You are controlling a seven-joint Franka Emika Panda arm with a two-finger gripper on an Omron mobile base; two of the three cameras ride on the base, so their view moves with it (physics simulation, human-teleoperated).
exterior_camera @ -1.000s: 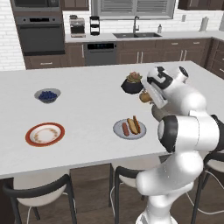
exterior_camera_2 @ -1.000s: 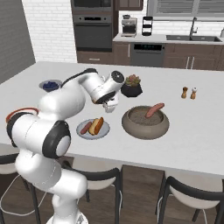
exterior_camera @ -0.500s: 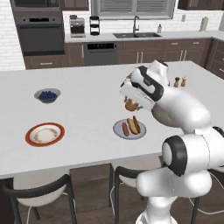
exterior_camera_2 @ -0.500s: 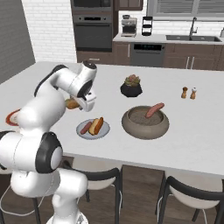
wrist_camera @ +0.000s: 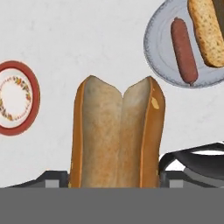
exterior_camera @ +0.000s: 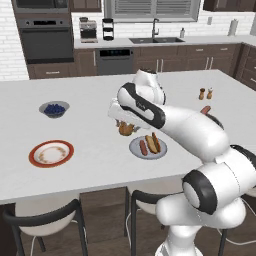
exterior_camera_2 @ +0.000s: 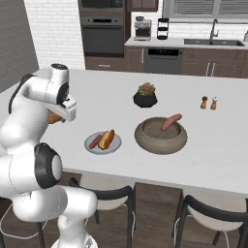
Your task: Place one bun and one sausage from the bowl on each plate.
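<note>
One bun (wrist_camera: 117,135) sits in our claw (exterior_camera: 126,128), pinched across its middle. It looks soft and light, so we squeeze gently. The red-rimmed plate (wrist_camera: 16,98) waits below, away from the full grey plate (wrist_camera: 162,48).

The arm reaches left over the counter, its tool (wrist_camera: 117,177) clamped on a bun (wrist_camera: 117,135).

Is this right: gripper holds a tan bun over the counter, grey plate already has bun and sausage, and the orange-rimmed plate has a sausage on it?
Not quite. The white orange-rimmed plate holds no food yet, as the left base view shows. The rest stands: gripper holds the tan oblong bun, and the grey plate has both.
</note>
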